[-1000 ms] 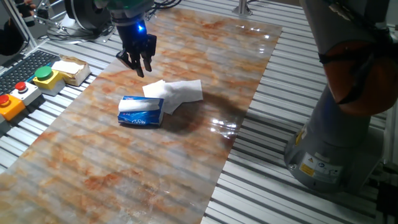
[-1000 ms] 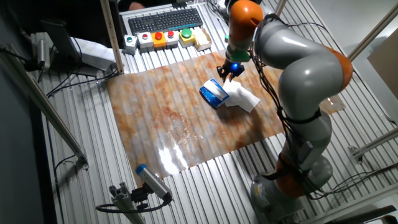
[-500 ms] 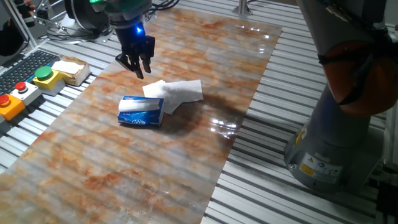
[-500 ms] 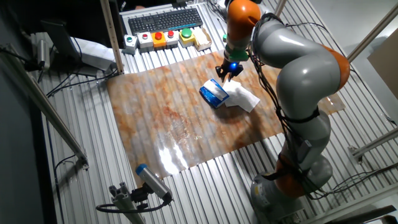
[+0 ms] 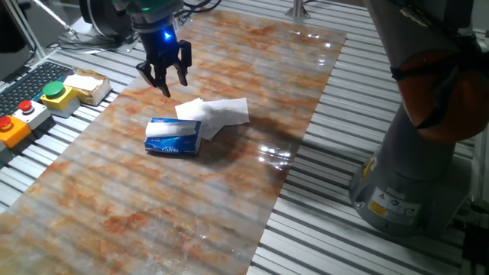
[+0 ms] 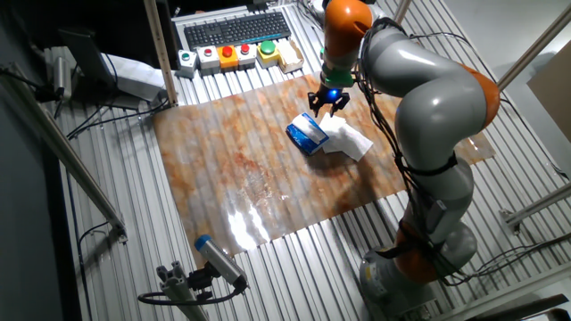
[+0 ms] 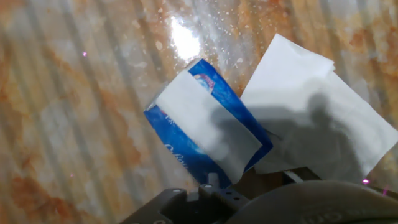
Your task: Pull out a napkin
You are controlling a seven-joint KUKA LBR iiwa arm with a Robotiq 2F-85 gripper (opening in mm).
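A blue tissue pack lies on the marbled mat, with a white napkin sticking out of its top. It also shows in the other fixed view and the hand view, where the napkin lies folded across it. Loose white napkins lie flat right beside the pack, touching it; they also show in the hand view. My gripper hangs open and empty above the mat, behind and a little left of the pack, apart from it. In the other fixed view the gripper is just above the pack.
A button box with green and red buttons and a cream box stand at the left of the mat. A keyboard lies behind them. The arm's grey base stands at the right. The mat's right edge runs over slatted metal.
My gripper has stayed in place, but its fingers stand slightly wider. The pack and napkins have not moved.
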